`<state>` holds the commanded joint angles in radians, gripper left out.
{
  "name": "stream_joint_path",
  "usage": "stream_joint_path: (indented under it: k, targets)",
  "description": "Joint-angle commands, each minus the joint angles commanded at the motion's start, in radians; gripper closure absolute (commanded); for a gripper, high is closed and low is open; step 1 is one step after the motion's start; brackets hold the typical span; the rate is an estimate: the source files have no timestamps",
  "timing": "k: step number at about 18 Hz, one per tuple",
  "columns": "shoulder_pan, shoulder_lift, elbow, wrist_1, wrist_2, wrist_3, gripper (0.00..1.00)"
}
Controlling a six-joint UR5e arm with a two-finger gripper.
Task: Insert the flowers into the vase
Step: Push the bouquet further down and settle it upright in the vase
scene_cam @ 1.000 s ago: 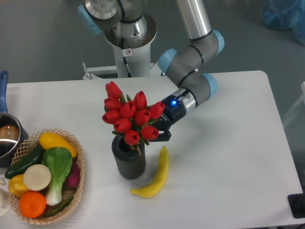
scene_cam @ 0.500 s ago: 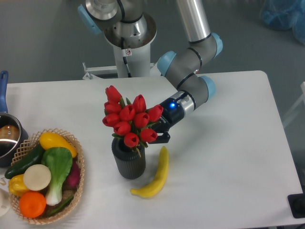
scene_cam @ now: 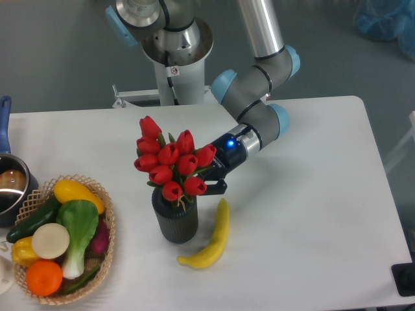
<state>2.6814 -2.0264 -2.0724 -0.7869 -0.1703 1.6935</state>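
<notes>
Way off to the gripper's left there's a basket [scene_cam: 109,241] of veg, out of the way. Closer in, the vase [scene_cam: 175,220] sits just below and left of the gripper, with the flowers [scene_cam: 171,161] bunched right over its mouth, stems dipping in. They look light and floppy, buds crushable, so hold low on the stems. Gripper [scene_cam: 211,183] seems closed on the flowers behind the buds; banana [scene_cam: 211,238] lies below it
</notes>
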Motion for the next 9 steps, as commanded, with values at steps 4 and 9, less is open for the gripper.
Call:
stream_joint_path:
  k: [4,9]
  targets:
    - [-0.003,0.012,-0.009,0.000,0.000,0.000,0.75]
    - [-0.006,0.014,-0.025,0.000,0.000,0.014,0.75]
